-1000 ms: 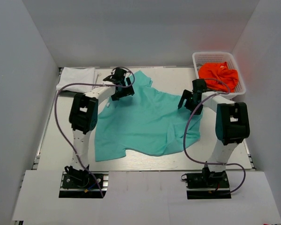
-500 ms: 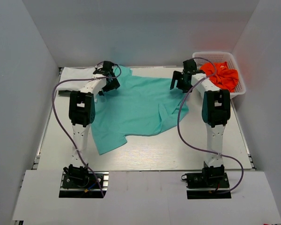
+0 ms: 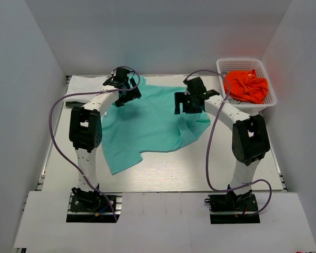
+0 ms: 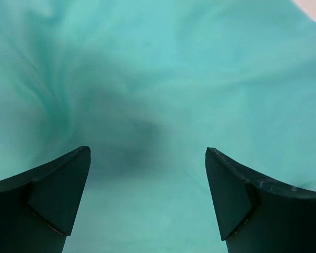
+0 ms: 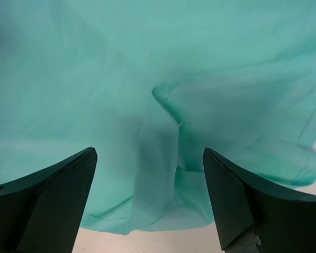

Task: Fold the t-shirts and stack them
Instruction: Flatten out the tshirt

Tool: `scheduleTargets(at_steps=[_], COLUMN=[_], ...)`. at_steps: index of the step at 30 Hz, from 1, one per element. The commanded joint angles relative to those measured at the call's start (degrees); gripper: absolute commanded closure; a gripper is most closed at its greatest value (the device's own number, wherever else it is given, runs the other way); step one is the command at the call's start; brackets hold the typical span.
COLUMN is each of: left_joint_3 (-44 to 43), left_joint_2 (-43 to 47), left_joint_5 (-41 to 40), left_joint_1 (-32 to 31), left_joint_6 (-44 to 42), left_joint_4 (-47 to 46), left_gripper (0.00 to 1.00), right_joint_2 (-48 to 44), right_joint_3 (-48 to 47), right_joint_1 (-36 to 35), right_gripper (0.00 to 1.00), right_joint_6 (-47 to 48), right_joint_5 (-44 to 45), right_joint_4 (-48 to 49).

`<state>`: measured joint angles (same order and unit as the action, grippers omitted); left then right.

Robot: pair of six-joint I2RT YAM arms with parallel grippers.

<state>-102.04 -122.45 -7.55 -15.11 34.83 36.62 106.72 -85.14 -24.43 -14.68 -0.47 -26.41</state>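
Observation:
The teal t-shirt (image 3: 147,121) lies spread and rumpled across the middle of the table, with one sleeve trailing toward the front left. My left gripper (image 3: 126,95) hovers open over its far left corner; in the left wrist view only teal cloth (image 4: 158,79) shows between the fingers of that gripper (image 4: 147,155). My right gripper (image 3: 186,103) is open above the shirt's right part, where a raised fold (image 5: 160,153) runs between the fingertips of the gripper (image 5: 150,155). A white t-shirt (image 3: 87,83) lies folded at the back left. An orange t-shirt (image 3: 246,85) is bunched in the basket.
The white mesh basket (image 3: 224,66) stands at the back right corner. White walls close in the table on three sides. Bare tabletop (image 3: 200,168) shows in front of the shirt, and a strip of it (image 5: 147,240) below the shirt's hem in the right wrist view.
Both arms reached toward the back and the teal shirt shifted back with them. The right gripper then swung left, from near the basket to above the shirt. The left gripper rose a little and shifted sideways in the last half second.

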Motion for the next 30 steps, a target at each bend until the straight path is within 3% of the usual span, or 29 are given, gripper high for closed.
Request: scheduleTargets(at_steps=[1, 7, 8, 10, 14, 17, 24, 27, 30], left_joint_3=[2.98, 0.10, 0.09, -0.70, 1.13, 3.60, 1.14, 2.45, 4.56], left_joint_2=[4.42, -0.15, -1.63, -2.79, -4.11, -5.60, -10.25, -10.26, -9.65], left_joint_5=[6.41, 5.79, 5.79, 5.79, 1.34, -2.55, -8.44, -8.44, -7.83], left_joint_1=[-2.27, -5.62, -6.32, -6.85, -6.86, -6.86, -6.86, -6.33, -6.33], left_joint_6=[1.12, 1.65, 0.95, 0.42, 1.64, 2.26, 8.31, 9.55, 9.56], left_joint_4=[-5.41, -6.83, -6.83, -6.83, -5.77, -6.30, 3.80, 5.30, 4.51], left_gripper=[0.00, 0.00, 0.00, 0.00, 0.00, 0.00, 0.00, 0.00, 0.00], right_joint_2=[1.65, 0.51, -0.53, -2.38, -6.77, -10.81, -24.07, -29.54, -38.65], right_joint_3=[4.45, 9.73, 12.43, 13.95, 17.89, 22.64, 35.99, 43.64, 52.51], right_joint_1=[-2.10, -3.61, -3.70, -3.96, -3.79, -3.61, -2.65, -2.12, -1.86], right_gripper=[0.13, 0.24, 0.45, 0.66, 0.69, 0.82, 0.81, 0.74, 0.57], right_joint_6=[-5.00, -8.87, -9.57, -11.33, -17.29, -21.25, -32.23, -36.36, -38.23], right_joint_5=[5.63, 8.38, 8.21, 8.29, 10.22, 14.08, 25.86, 25.35, 19.13], right_joint_4=[-0.57, -0.76, -0.31, 1.19, 1.36, 0.58, -7.94, -11.46, -13.14])
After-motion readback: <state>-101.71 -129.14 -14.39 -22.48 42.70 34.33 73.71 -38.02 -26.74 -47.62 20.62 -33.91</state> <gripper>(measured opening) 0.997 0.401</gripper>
